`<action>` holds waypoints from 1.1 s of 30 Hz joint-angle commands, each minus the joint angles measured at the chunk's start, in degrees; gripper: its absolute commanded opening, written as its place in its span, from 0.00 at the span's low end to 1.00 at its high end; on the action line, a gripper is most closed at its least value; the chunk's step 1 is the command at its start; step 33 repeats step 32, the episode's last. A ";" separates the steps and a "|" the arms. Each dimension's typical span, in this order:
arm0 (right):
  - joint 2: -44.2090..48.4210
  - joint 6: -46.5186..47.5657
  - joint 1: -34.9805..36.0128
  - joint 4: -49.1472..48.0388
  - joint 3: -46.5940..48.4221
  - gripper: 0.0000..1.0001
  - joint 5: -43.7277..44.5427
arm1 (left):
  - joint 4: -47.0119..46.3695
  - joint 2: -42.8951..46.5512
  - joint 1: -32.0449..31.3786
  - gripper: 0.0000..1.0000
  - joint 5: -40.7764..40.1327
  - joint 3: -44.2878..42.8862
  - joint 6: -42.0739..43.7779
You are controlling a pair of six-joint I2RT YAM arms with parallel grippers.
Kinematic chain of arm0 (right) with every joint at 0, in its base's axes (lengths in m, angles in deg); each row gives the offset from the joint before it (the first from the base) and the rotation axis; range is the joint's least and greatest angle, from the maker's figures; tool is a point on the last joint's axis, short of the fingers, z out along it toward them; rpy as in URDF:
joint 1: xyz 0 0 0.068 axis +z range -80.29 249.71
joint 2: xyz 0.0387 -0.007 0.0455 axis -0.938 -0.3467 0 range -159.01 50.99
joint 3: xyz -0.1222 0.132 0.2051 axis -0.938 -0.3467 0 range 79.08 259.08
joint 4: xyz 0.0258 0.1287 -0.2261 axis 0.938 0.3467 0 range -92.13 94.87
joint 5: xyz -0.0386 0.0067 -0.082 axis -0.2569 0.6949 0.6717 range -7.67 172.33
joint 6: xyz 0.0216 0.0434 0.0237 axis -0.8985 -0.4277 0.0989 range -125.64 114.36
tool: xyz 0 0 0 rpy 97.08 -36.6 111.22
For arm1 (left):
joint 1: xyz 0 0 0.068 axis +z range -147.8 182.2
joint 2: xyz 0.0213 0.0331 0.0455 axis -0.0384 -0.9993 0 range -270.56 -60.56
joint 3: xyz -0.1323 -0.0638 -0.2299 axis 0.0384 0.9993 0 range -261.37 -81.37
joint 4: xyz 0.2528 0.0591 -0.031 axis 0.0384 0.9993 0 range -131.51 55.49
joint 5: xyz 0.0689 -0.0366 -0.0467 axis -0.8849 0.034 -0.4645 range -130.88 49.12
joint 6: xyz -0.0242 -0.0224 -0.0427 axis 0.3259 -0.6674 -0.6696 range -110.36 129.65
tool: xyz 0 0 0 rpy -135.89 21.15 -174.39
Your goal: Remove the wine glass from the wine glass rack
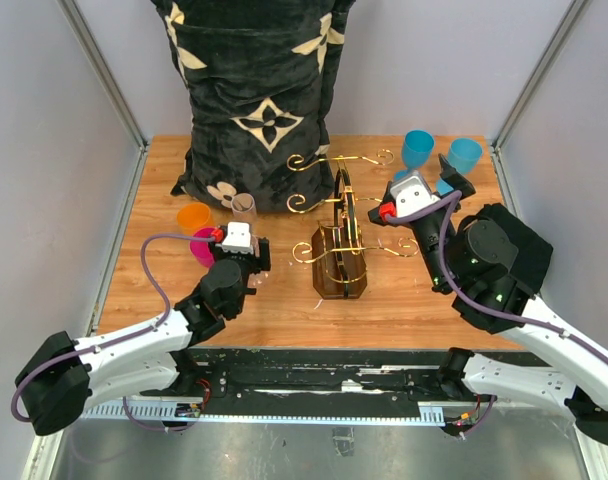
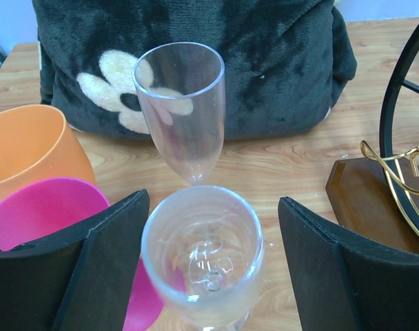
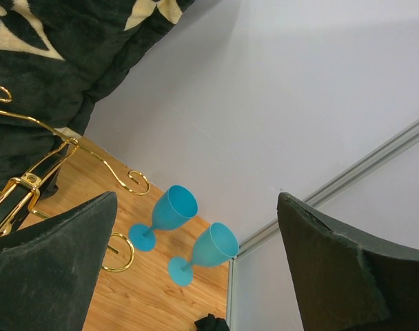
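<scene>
One wine glass rack [image 1: 340, 265], thin gold scroll arms, dark brown body

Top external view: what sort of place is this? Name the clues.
Probably a robot lab cell: wooden table walled by grey panels, two arms bolted at its edge, props like the wine glass rack.

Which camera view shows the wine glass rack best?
Top external: the whole rack shows, wooden body and gold arms alike. Left wrist catches only a base corner and one scroll; right wrist catches only some gold arms at its left edge.
</scene>
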State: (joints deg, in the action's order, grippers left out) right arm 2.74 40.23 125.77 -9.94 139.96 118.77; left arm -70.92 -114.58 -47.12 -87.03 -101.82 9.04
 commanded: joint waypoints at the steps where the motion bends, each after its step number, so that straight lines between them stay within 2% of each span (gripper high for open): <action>1: 0.69 -1.28 -1.08 -0.72 0.72 0.99 0.12 | -1.35 -0.71 -0.84 0.82 -2.23 -0.48 -0.88; 7: 1.21 -1.35 -1.32 -0.45 0.71 0.99 0.28 | -0.13 0.61 -3.17 0.82 -4.85 -2.31 0.15; 11: 0.87 -3.51 -1.55 2.23 2.10 0.99 -0.53 | 5.39 3.67 -6.11 0.82 -7.64 -7.62 0.91; 18: -7.89 -24.30 -6.86 26.05 18.14 0.98 -1.12 | 21.41 6.75 -8.72 0.81 -9.75 -16.44 -4.21; 21: -13.77 -36.19 -12.28 38.30 26.79 0.98 -4.20 | 28.96 6.16 -8.69 0.82 -10.29 -22.13 -5.79; 23: -16.92 -38.64 -15.06 43.81 30.28 0.98 -8.26 | 31.42 5.97 -8.70 0.84 -9.83 -25.79 -5.90; 27: -18.63 -41.42 -16.53 45.06 30.91 0.98 -10.27 | 35.62 5.01 -8.56 0.92 -9.71 -34.89 -4.83; 32: -19.57 -46.15 -21.48 45.93 30.63 0.98 -14.88 | 46.58 -1.65 -5.10 1.00 -8.64 -53.61 -3.53; 33: -19.57 -46.15 -21.48 45.93 30.63 0.98 -14.88 | 46.58 -1.65 -5.10 1.00 -8.64 -53.61 -3.53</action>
